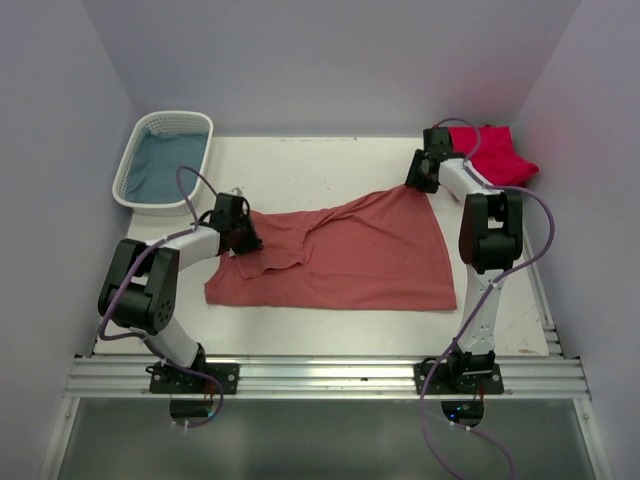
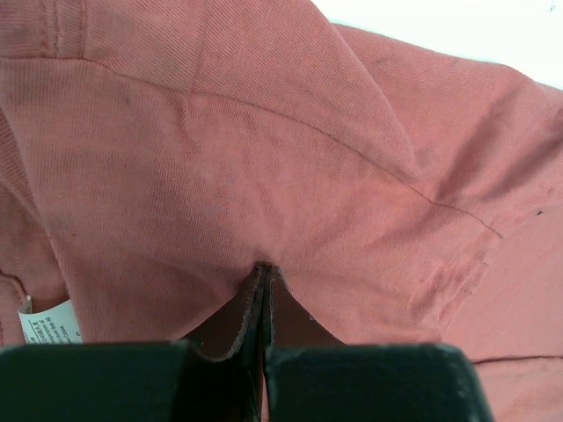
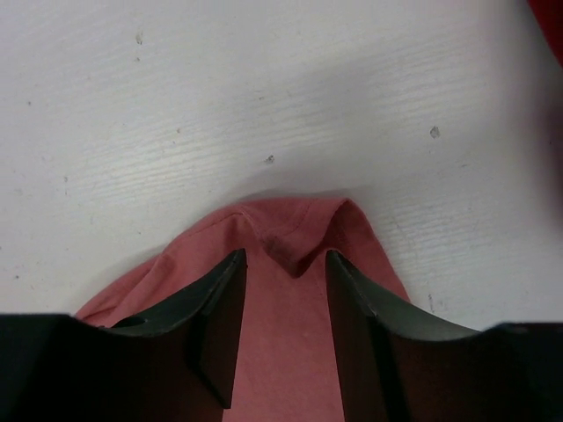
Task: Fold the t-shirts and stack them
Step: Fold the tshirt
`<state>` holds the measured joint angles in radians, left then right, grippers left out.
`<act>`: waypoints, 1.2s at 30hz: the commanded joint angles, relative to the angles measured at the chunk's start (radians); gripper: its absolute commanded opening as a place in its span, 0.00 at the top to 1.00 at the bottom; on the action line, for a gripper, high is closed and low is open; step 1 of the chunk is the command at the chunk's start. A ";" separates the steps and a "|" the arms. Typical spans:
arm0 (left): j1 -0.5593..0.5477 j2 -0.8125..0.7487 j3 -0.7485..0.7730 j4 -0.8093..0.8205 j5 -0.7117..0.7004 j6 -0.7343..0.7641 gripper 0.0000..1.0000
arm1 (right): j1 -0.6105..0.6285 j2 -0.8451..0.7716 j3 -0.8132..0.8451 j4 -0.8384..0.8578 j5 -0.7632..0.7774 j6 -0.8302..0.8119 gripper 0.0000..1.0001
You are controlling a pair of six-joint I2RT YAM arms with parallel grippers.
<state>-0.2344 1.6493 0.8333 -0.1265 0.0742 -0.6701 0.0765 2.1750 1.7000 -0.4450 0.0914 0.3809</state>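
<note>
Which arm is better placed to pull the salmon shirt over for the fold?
Left: the left gripper is shut on the salmon shirt; the right gripper straddles its far corner, jaws open.

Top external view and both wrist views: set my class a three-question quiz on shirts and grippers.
1. True or false: the left gripper is shut on the large dusty salmon-red cloth t-shirt.
2. Where on the white table does the brighter crimson-pink cloth t-shirt lie? A: middle; B: far right corner; C: near left corner.
3. Fill in: the right gripper has its jaws ___ astride a corner of that salmon-red shirt.
Key: 1 true; 2 B; 3 apart.
</note>
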 commanded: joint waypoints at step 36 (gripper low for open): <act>0.013 -0.025 -0.005 -0.001 -0.005 0.024 1.00 | -0.003 0.028 0.027 0.034 0.007 0.018 1.00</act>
<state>-0.2314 1.6489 0.8330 -0.1307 0.0753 -0.6693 0.0765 2.2257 1.7420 -0.4397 0.0868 0.3923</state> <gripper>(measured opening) 0.005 0.011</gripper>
